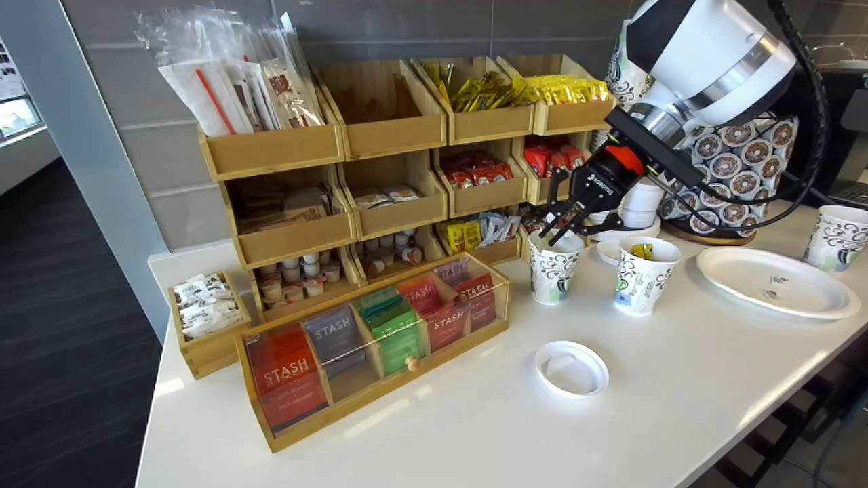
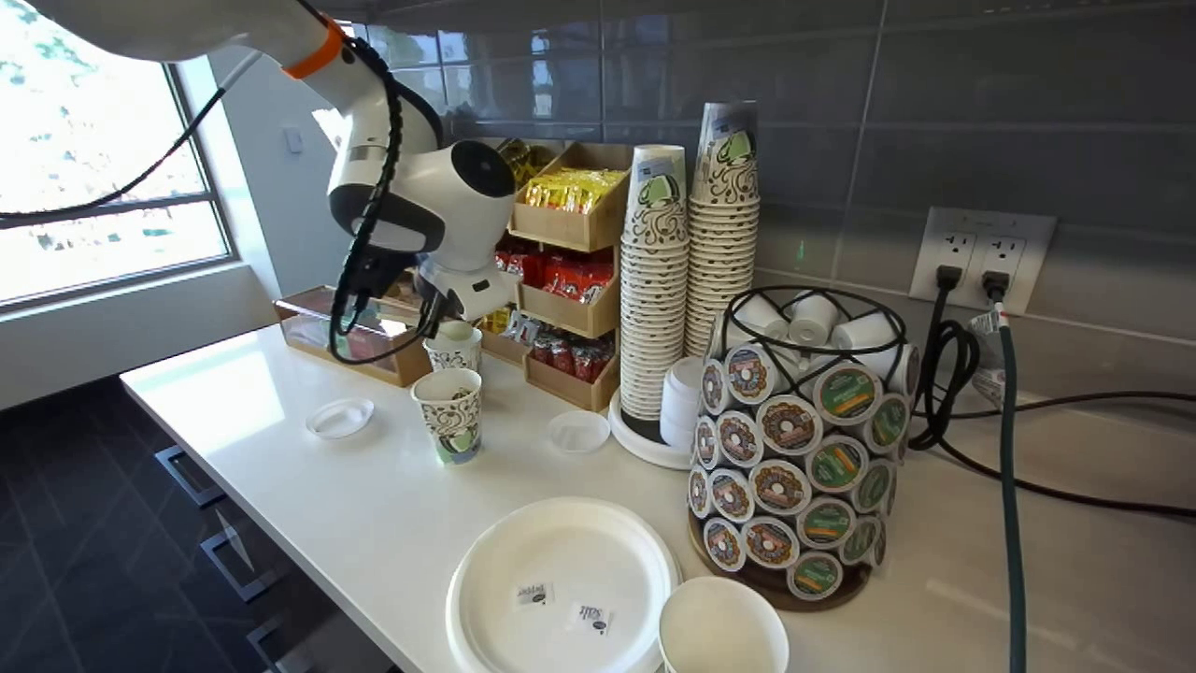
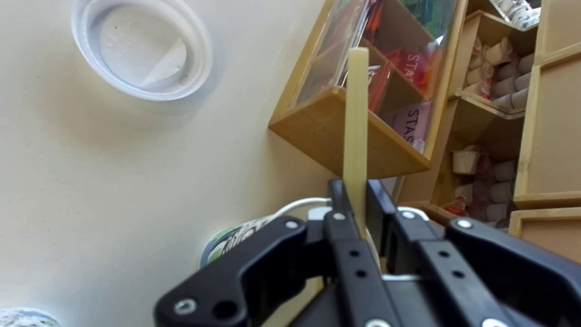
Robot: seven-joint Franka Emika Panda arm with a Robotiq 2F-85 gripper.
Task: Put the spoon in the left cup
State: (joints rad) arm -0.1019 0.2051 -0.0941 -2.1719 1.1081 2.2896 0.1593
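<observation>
The left cup (image 1: 555, 274) is a white paper cup with a green and dark print. It stands upright on the counter, and it also shows in an exterior view (image 2: 453, 355) and partly in the wrist view (image 3: 236, 238). My gripper (image 1: 553, 234) points down at a tilt, with its fingertips over the left cup's mouth. In the wrist view my gripper (image 3: 355, 195) is shut on the spoon (image 3: 356, 113), a flat pale wooden stick between the fingertips. One end sticks out past the fingers. The spoon's lower part is hidden by the fingers and cup; I cannot tell how deep it sits.
A second printed cup (image 1: 644, 278) with a yellow packet stands close to the left cup. A white lid (image 1: 571, 369) lies in front. The tea box (image 1: 380, 352) and wooden shelves (image 1: 393, 196) stand behind and left. Plates (image 1: 780, 281) lie to the right.
</observation>
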